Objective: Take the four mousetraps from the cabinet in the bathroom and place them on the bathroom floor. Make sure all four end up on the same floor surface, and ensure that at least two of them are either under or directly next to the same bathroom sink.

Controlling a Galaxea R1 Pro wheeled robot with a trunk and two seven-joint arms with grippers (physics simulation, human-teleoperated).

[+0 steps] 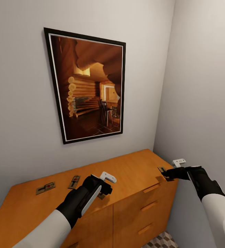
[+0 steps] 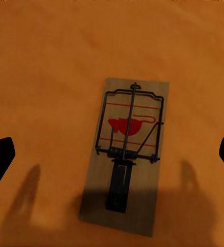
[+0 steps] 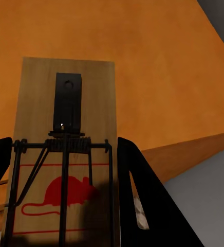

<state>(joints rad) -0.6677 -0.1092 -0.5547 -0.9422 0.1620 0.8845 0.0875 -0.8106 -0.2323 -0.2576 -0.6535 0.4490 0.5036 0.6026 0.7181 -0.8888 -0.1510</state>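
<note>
We see four small flat wooden mousetraps, wire springs, red mouse print. Two lie on orange-brown wooden cabinet (image 1: 133, 172) top near wall: one (image 1: 45, 187), another (image 1: 74, 181). Third (image 2: 126, 149) under our left gripper (image 1: 104, 190) (fingers spread wide). Right gripper (image 1: 166, 174) clamps fourth (image 3: 66, 154) at cabinet's right edge.

Orange-brown wooden cabinet (image 1: 133, 172) in the corner, flat top, two mousetraps (image 1: 45, 188) lying near the wall side, a third mousetrap (image 2: 126, 149) flat on the top

Framed cabin picture (image 1: 90, 88) on grey wall (image 1: 19, 103)
</note>
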